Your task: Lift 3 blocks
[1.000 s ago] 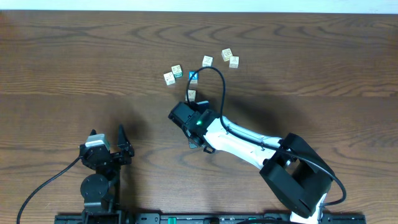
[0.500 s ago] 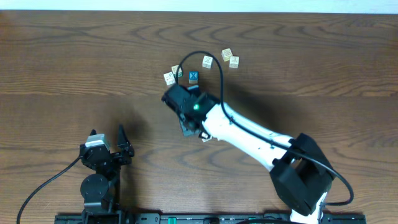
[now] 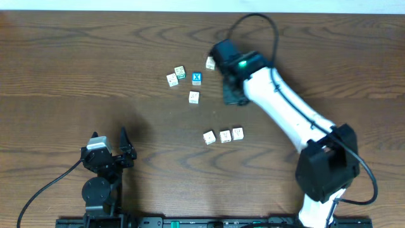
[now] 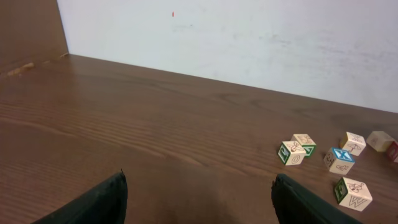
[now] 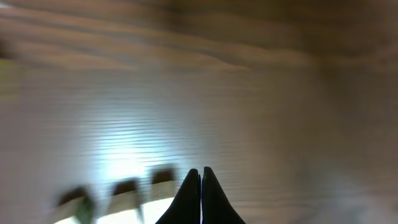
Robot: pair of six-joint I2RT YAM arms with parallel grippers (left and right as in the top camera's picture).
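The right claw (image 5: pixel 200 186) is pressed together on nothing, its view blurred, while the left claw (image 4: pixel 202 208) stands spread wide and empty. The three blocks (image 3: pixel 224 135) sit side by side in a row on the table (image 3: pixel 95 63), their markings too small to read. Farther back, a blue cube (image 3: pixel 197 78) bears a white X and a green-edged cube (image 4: pixel 353 194) shows a W.

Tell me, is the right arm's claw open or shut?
Shut: the right claw has both black fingertips touching, with nothing between them.
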